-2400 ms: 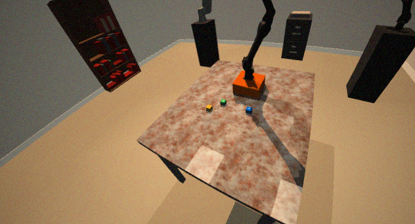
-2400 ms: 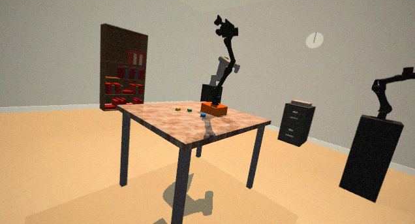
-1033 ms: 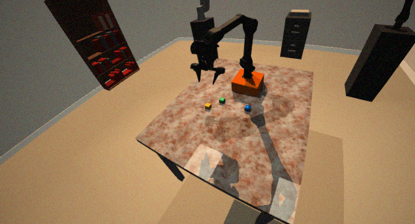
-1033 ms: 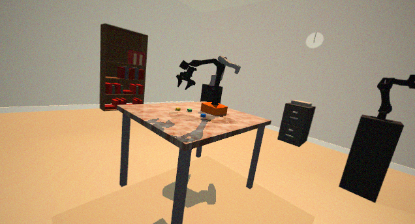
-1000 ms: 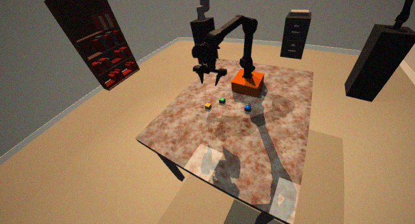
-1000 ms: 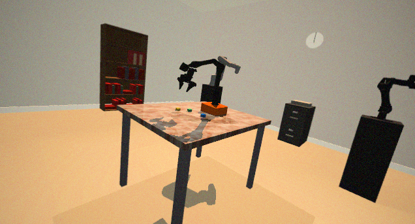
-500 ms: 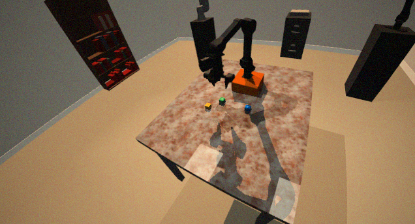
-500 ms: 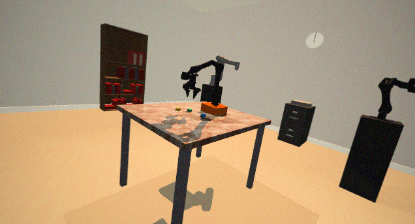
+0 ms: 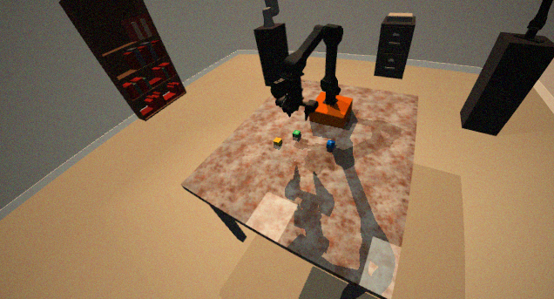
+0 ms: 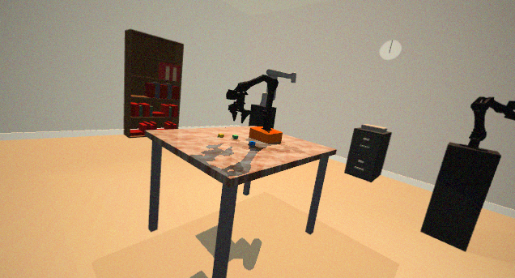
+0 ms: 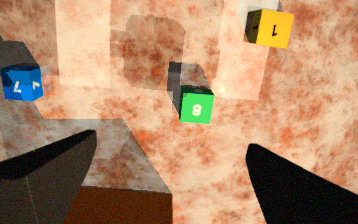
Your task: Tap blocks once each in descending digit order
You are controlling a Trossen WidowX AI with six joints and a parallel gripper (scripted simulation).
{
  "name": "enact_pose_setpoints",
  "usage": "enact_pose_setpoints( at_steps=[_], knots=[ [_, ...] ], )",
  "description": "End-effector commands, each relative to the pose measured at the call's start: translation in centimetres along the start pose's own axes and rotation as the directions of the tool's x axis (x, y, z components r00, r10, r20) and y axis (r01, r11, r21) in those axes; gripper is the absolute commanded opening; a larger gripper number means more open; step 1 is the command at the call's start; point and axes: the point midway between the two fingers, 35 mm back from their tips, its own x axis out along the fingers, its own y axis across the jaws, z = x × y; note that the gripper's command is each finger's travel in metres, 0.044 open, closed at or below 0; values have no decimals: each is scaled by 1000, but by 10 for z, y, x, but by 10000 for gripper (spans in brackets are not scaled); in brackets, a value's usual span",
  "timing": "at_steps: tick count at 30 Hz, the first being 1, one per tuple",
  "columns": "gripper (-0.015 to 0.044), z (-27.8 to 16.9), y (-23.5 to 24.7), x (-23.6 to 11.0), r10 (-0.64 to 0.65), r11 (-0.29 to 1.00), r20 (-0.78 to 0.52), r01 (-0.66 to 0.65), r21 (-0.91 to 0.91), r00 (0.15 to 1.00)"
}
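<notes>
— Hanging above the bench [image 9: 244, 192], was the gripper [image 9: 300, 108] holding anything?

— No. Its fingers stood wide apart with nothing between them, well clear of the mottled top, and it pointed down at the blocks.

— Where did the blocks lie from it?

— All three sat on the bench below and ahead of it. In the wrist view the green block [image 11: 196, 104], marked 8, was nearest, just ahead of the gap between the fingers and slightly toward the right one. The blue block [image 11: 22, 83] lay off to the left, beyond the left fingertip; its digit looked like a 7, though blurred. The yellow block [image 11: 269, 28] lay farther ahead on the right, showing what read as a 1.

— Were any of them touching?

— No, they were well apart from one another, and none touched the gripper.

— And behind it?

— The arm's orange base [image 9: 344, 109] stood there on the bench.
</notes>
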Motion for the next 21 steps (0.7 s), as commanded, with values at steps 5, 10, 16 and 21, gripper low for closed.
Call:
enact_pose_setpoints(
  at_steps=[5,10,16,21],
  knots=[
    [400,4,96,-1,11,1000,9,-11,-22,1000],
    [400,-12,154,-2,19,1000,0,-19,-12,1000],
    [400,-15,161,-2,21,1000,-1,-21,-11,1000],
    [400,-15,161,-2,21,1000,-1,-21,-11,1000]
  ],
)
